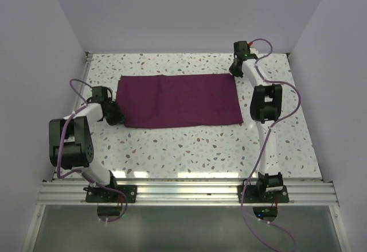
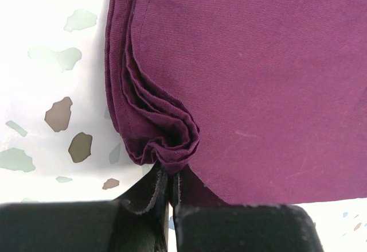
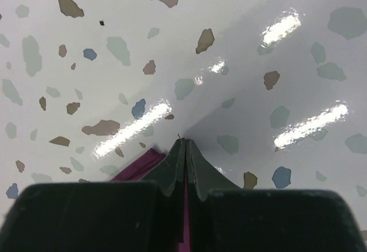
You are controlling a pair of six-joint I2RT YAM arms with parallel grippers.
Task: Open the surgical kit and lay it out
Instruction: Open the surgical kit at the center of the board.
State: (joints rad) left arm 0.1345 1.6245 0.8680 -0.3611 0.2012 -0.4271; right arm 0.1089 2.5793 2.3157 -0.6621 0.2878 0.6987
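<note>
Folded wrap point(image 1: 179, 101) lies flat on the table's point(image 1: 200, 148) far half. The left gripper point(image 2: 166, 174) pinches its near-left corner and the right gripper point(image 3: 184, 148) its far-right corner. The cloth is soft and light and probably bunches, so corners suit gripping.

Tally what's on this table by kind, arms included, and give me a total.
Purple cloth: 1
Robot arms: 2
Total: 3
</note>
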